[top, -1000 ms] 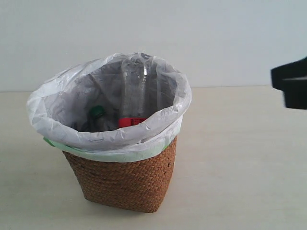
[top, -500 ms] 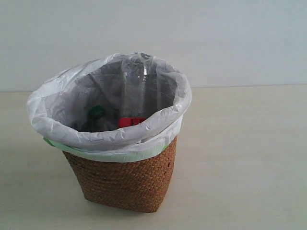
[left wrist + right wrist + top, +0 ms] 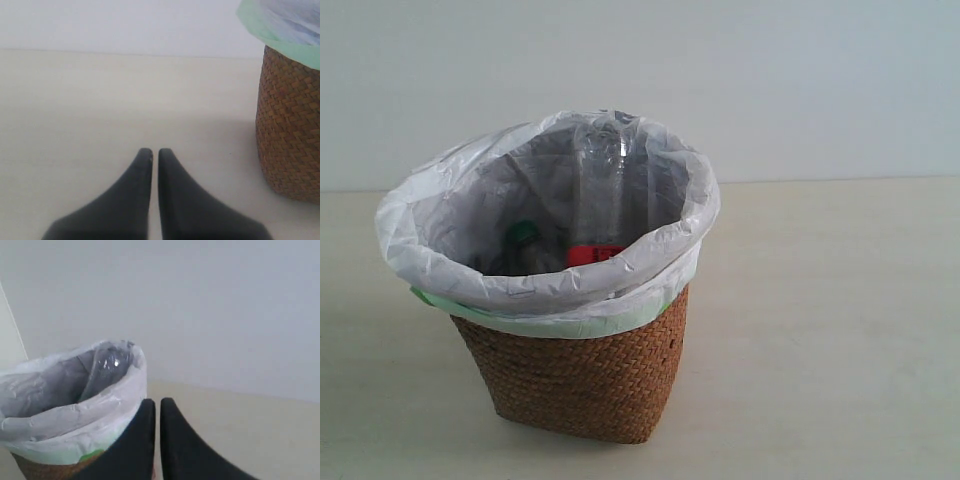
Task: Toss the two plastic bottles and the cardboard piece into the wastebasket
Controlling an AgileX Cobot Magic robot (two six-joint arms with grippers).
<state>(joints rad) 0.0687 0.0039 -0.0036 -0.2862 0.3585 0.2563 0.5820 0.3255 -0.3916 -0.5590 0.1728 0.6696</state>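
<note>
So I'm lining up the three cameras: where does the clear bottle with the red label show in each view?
Exterior view: the red-label bottle stands inside the wastebasket, against its far wall.
Left wrist view: not in it; only the wastebasket's woven side shows.
Right wrist view: its clear end shows just inside the rim.
Shared landmark: the white bag liner with its green edge.

Exterior frontal, close, all views share wastebasket (image 3: 570, 380)
</note>
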